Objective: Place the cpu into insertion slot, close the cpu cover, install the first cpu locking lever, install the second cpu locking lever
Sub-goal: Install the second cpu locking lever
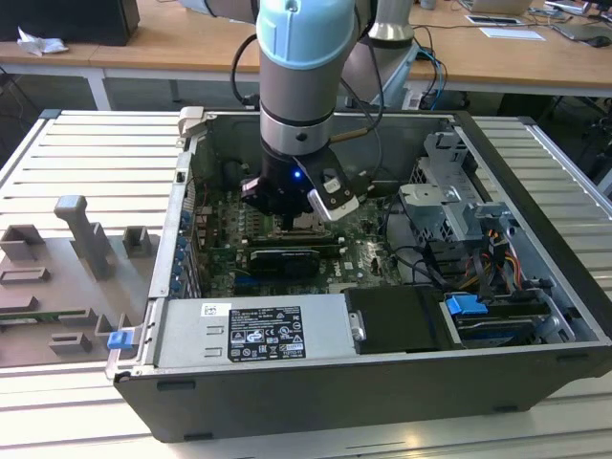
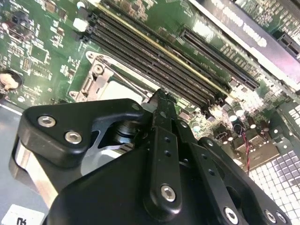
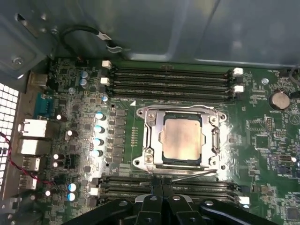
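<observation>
Chip (image 3: 182,138): lies flat in the socket (image 3: 216,140) on the green board (image 3: 262,136).
Cover (image 3: 154,129): folded down around the chip.
Gripper (image 3: 161,199): hovers low beside the socket; its fingers (image 3: 154,187) are pressed together, holding nothing.
Case (image 1: 316,402): open, arm (image 1: 296,67) reaching inside.

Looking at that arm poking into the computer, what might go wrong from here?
The gripper hangs just beside the cpu cover, which lies flat over the cpu. A thin locking lever runs along the cover's near edge; a slightly off push might slip past it or bend it. Long memory slots and small upright capacitors crowd the socket, so a sideways drift may knock them.
</observation>
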`<state>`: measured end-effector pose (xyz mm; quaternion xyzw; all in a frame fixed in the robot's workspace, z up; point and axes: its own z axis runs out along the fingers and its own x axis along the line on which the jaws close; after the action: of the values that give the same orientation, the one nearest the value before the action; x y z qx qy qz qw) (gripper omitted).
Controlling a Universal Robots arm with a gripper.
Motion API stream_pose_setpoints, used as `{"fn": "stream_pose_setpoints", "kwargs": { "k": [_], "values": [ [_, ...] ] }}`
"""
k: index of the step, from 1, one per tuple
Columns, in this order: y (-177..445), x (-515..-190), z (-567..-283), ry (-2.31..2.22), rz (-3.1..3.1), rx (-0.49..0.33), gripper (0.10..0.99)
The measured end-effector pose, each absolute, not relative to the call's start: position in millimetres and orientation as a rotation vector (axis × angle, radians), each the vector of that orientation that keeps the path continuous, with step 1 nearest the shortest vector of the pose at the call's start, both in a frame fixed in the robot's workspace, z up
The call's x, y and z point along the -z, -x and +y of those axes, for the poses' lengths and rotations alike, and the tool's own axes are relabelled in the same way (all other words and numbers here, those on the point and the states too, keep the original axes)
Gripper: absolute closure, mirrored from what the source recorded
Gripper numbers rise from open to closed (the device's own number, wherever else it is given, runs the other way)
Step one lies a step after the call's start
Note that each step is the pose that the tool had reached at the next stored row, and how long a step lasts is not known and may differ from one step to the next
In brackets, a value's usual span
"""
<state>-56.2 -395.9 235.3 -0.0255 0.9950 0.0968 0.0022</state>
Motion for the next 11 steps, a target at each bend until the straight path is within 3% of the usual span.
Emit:
{"fn": "stream_pose_setpoints", "kwargs": {
  "k": [11],
  "values": [
    [71.8,-213.2,-399.7,0.128,3.110,-0.402,0.980]
  ]
}}
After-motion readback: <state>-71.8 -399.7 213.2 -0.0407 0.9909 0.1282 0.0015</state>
